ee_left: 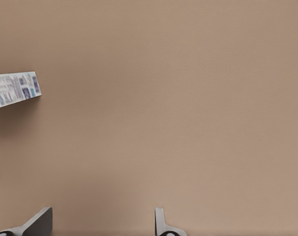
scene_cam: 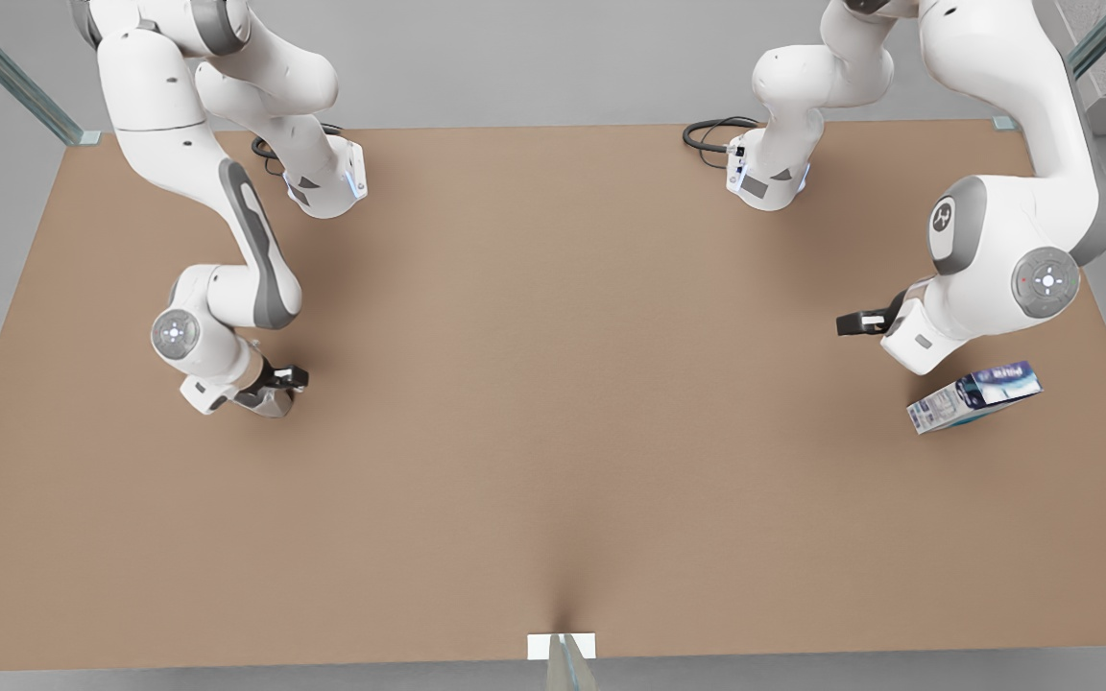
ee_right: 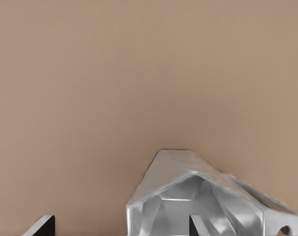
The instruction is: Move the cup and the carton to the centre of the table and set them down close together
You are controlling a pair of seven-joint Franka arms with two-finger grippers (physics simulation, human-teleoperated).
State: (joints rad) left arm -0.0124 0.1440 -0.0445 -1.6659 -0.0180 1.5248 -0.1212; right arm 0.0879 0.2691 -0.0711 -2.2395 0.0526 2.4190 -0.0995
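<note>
Cup [ee_right: 208,201], a small pale grey faceted one with a tab handle, sits in the right wrist view just at the right gripper [ee_right: 122,228]; the fingers stand apart and one dark fingertip [ee_right: 195,226] appears to reach inside the angular rim, I judge so as to pinch the wall for a lift. In the front view this gripper [scene_cam: 275,389] is low on the plain brown table [scene_cam: 553,432] at the front view's left, and the cup there is partly visible under it. Carton [scene_cam: 975,395], a white and light blue box with a dark blue panel, lies tilted near the table's edge at the front view's right, well apart from the centre; the left gripper [ee_left: 102,223] has its fingers apart, with nothing between them, and the carton [ee_left: 14,89], cut off by the frame, is to one side. Printed lettering cannot be read; the lower part of the cup is cut off.
</note>
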